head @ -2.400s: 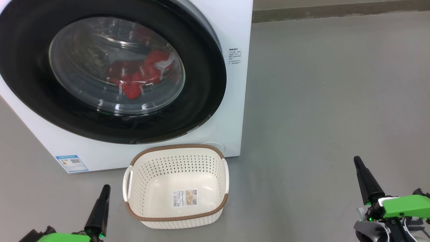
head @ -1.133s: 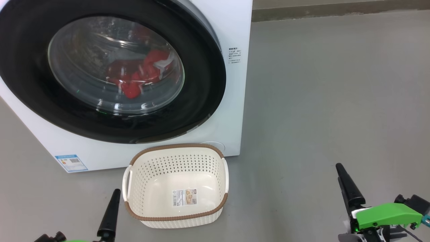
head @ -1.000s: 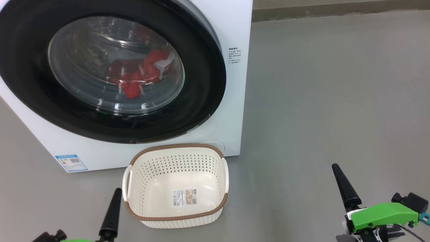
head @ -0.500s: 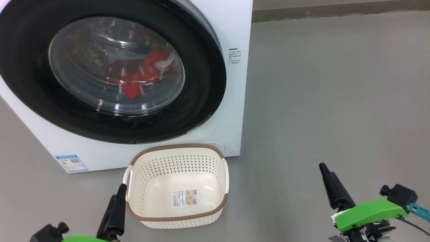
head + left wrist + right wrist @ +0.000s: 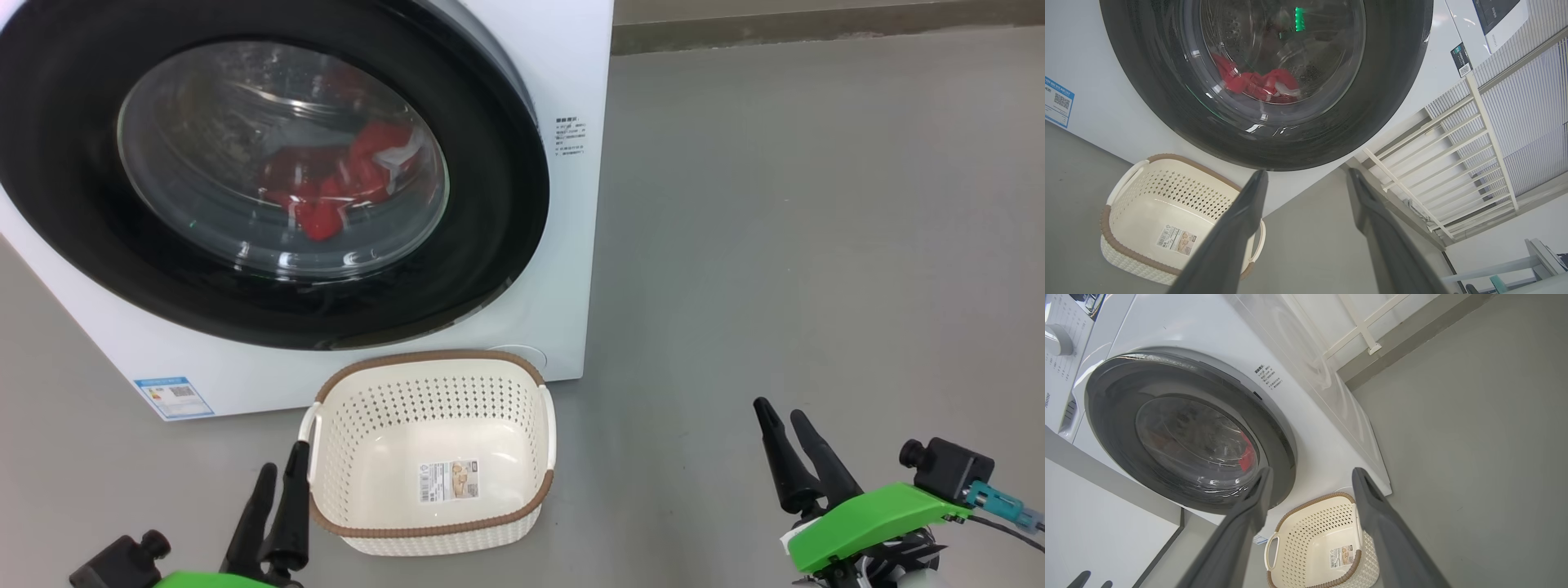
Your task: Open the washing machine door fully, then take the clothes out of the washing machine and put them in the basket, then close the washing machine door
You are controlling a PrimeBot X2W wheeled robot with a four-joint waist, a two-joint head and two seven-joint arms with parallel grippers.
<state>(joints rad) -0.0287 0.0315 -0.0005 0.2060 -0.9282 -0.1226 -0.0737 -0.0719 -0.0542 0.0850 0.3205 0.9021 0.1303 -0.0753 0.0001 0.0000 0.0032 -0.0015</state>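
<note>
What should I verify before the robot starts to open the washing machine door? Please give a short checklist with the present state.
1. Left gripper open and empty: ok.
2. Right gripper open and empty: ok.
3. Washing machine door latched or only pushed to: cannot tell; it lies against the front.
4. Clothes inside, seen through the door: ok.
5. Basket upright and empty on the floor: ok.
6. Basket out of the door's swing: cannot tell; it stands close below the door.

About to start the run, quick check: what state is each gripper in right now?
Left gripper: open, fingers apart, holding nothing.
Right gripper: open, fingers apart, holding nothing.
</note>
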